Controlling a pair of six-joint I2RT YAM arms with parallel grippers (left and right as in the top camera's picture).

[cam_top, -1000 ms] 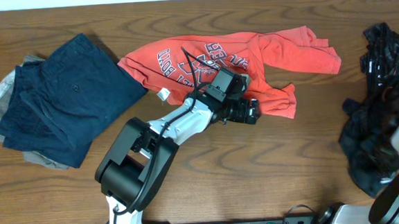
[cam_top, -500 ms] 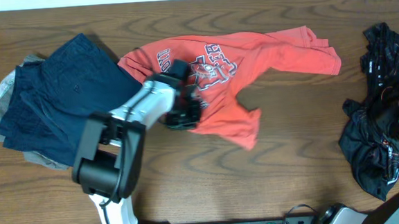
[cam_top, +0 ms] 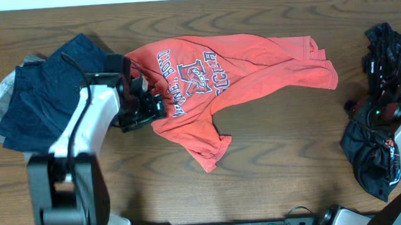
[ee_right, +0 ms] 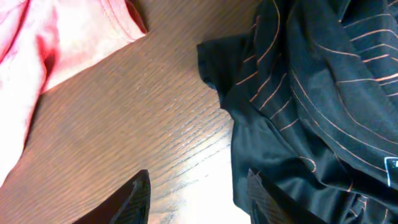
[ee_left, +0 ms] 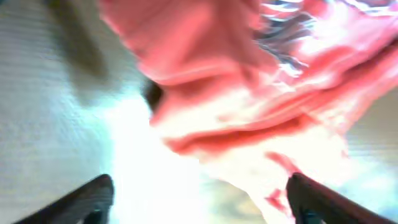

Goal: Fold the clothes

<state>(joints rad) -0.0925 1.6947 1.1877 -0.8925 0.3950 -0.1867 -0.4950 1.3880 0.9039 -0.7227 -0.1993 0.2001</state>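
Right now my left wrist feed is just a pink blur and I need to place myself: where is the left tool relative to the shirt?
Observer: Overhead shows the left tool at the red shirt's left edge, right beside the navy garment.
Operator: Is the shirt lying flat?
Observer: No, it is rumpled, with one flap trailing toward the robot's side.
Operator: And the right arm?
Observer: The right tool is open over bare tabletop, next to the black striped garment.
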